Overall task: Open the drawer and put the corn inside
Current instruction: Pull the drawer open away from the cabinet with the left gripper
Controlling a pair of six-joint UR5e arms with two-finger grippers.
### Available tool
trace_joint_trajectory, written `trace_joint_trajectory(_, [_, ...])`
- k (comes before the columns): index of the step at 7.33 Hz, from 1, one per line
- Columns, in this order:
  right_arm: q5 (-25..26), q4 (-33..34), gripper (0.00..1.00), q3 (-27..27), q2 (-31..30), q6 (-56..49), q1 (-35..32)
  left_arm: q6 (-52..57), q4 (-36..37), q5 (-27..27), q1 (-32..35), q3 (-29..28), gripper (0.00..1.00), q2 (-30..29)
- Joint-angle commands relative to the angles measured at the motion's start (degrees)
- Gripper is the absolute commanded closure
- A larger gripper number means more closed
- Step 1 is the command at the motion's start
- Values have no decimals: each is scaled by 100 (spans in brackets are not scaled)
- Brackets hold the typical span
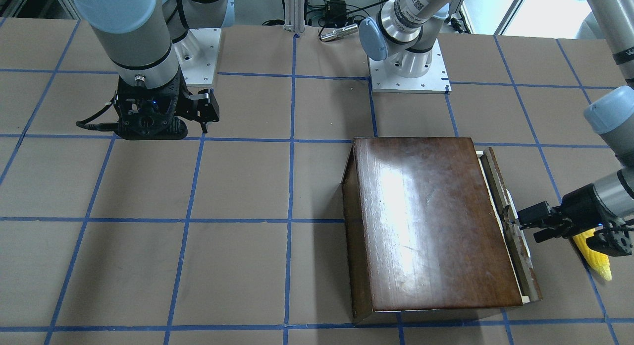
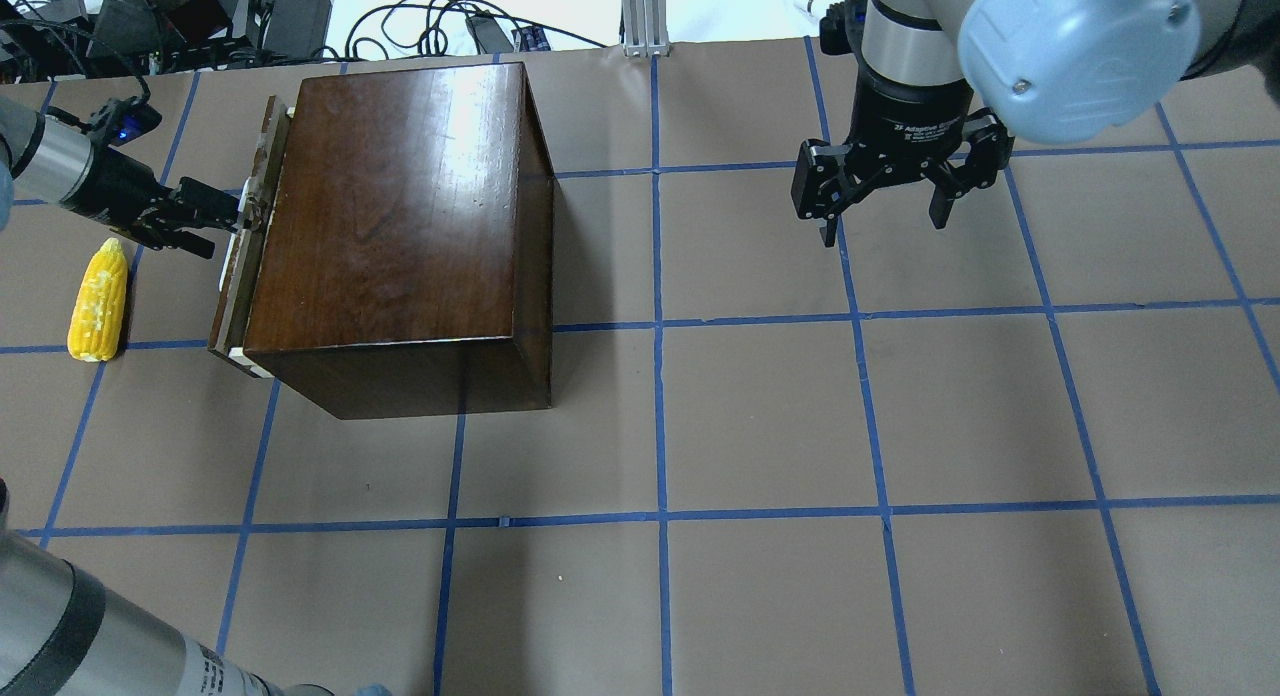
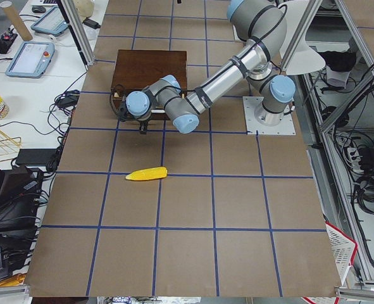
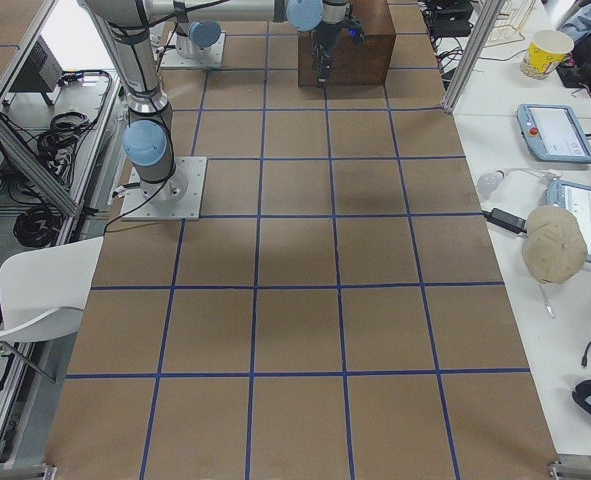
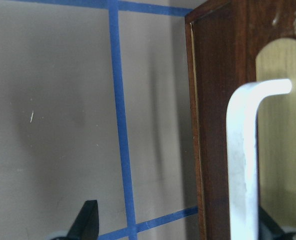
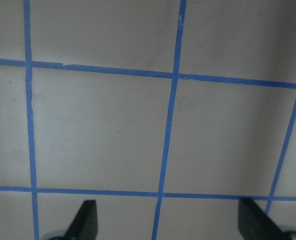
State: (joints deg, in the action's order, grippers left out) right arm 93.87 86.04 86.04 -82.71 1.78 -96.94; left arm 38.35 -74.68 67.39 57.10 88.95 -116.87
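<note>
**Box on my left, corn beside its drawer**

The box [image 2: 400, 206] stands on the table [image 2: 760, 416], in the left half, towards the far edge from me. Its drawer [image 2: 238, 286] faces left and stands a little way out of the box. My left gripper [image 2: 225, 216] is at the drawer front, with the pull [image 5: 243, 165] between its fingers. The corn [image 2: 98, 301] lies on the table left of the drawer, apart from it, just beside my left gripper. My right gripper [image 2: 882, 231] hangs above the right half, well apart from the box.
</note>
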Motion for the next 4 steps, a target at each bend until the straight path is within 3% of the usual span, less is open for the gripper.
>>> trace_joint_trajectory(1, [0, 0, 0, 0, 0, 6, 0, 267, -3, 2, -155, -62, 0, -90])
trace_joint_trajectory(4, [0, 0, 0, 0, 0, -3, 0, 313, -3, 46, -182, -141, 0, -90])
